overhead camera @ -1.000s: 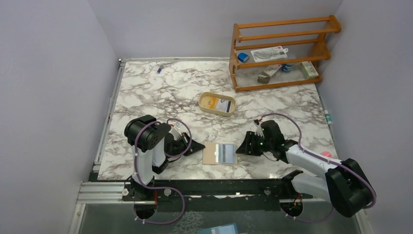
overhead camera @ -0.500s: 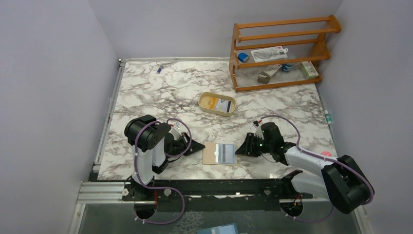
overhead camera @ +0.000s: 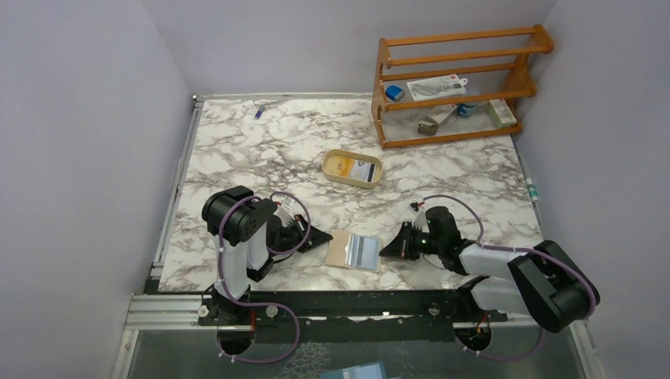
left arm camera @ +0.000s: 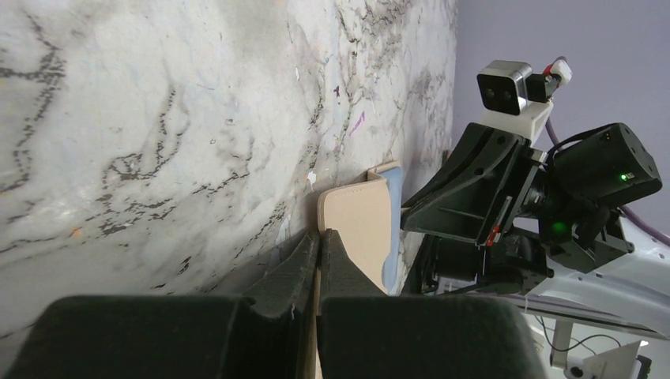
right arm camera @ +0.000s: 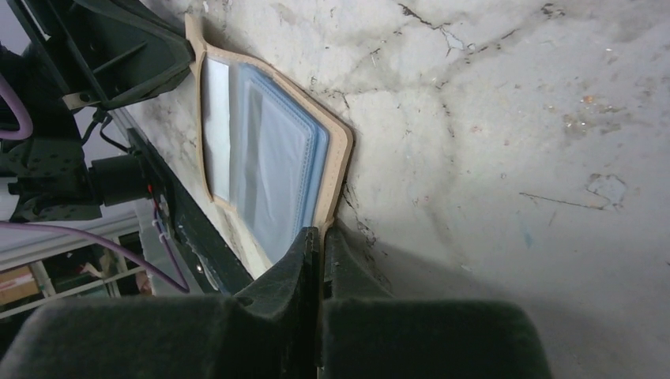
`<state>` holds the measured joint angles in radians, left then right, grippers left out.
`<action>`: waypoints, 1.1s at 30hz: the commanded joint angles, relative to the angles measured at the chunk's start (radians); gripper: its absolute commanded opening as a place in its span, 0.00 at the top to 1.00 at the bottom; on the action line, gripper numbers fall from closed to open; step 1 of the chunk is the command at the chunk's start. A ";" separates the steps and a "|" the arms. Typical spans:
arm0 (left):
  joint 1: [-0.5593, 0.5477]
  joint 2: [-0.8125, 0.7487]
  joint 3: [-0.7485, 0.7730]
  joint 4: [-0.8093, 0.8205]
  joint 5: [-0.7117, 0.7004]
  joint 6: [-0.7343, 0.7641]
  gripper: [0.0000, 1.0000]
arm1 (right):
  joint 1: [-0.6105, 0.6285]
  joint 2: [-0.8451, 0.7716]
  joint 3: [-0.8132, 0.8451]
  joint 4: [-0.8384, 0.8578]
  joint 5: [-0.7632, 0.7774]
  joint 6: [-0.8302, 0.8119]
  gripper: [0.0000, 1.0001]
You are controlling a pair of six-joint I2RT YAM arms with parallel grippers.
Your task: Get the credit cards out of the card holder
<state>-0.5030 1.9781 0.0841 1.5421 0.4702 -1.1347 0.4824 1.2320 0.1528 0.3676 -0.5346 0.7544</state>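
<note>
At the card holder (overhead camera: 355, 250), both arms had closed in. It lay open and flat on the marble table (overhead camera: 261, 158), close to the near edge, with its long axis running left to right between them. The left gripper (overhead camera: 325, 237) was narrowed to a slit on the tan left flap, and a strip of that flap showed between its fingers in the left wrist view. The right gripper (overhead camera: 385, 249) stood just as narrow at the opposite rim, and we judged it to be pinching there, since the tan edge ran straight into its tips. Neither arm was nearer, as each touched its own end. We could see no credit cards in the pale blue sleeves, and we could not tell which way those pockets opened. The black rail (overhead camera: 355, 298) ran just beside the holder's near side, leaving little room there. Bare marble opened toward the tan tray (overhead camera: 348, 181), well apart on the far side, where two cards lay.
</note>
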 commanded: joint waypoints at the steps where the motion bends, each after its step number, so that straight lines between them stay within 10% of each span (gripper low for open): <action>1: 0.006 0.050 -0.023 0.248 -0.069 0.061 1.00 | 0.002 0.054 -0.042 0.033 -0.025 -0.002 0.99; 11: 0.013 0.074 -0.012 0.247 -0.055 0.051 0.99 | 0.002 -0.216 0.143 -0.361 0.118 -0.028 0.99; 16: 0.010 -0.001 0.015 0.184 -0.038 0.072 0.70 | 0.002 -0.258 0.229 -0.437 0.113 -0.030 0.99; 25: -0.041 -0.550 0.188 -0.686 -0.209 0.332 0.42 | 0.002 -0.232 0.283 -0.461 0.109 -0.057 0.99; 33: -0.130 -0.480 0.272 -0.763 -0.229 0.332 0.51 | 0.002 -0.188 0.194 -0.384 0.096 -0.047 0.99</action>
<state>-0.5575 1.4384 0.3332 0.9134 0.2962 -0.8406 0.4828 1.0370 0.3862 -0.0452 -0.4442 0.7166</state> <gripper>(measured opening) 0.540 0.053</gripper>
